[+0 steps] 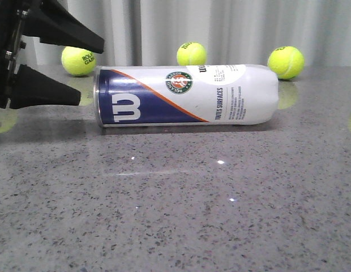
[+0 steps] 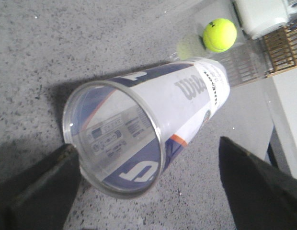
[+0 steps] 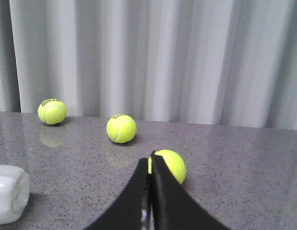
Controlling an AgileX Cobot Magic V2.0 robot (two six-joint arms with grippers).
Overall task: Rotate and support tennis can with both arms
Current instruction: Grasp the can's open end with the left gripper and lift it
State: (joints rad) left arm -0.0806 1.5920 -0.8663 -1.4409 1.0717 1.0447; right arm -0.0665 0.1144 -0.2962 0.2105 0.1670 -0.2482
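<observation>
The tennis can (image 1: 187, 94) lies on its side across the grey stone table (image 1: 175, 215), silver rim to the left and white closed end to the right. My left gripper (image 1: 90, 69) is open at the rim end, one black finger above the other. In the left wrist view the can's rim (image 2: 112, 139) sits between the spread fingers (image 2: 38, 191), close to one and well clear of the other. My right gripper (image 3: 151, 157) is shut on nothing and is out of the front view. The can's white end (image 3: 9, 194) shows off to its side.
Three tennis balls (image 1: 78, 60) (image 1: 191, 54) (image 1: 286, 62) lie behind the can, along a grey curtain (image 1: 221, 28). One ball (image 3: 170, 165) rests just beyond my right fingertips. A white box (image 2: 261, 14) and a wooden grid (image 2: 287, 48) stand past the table's edge.
</observation>
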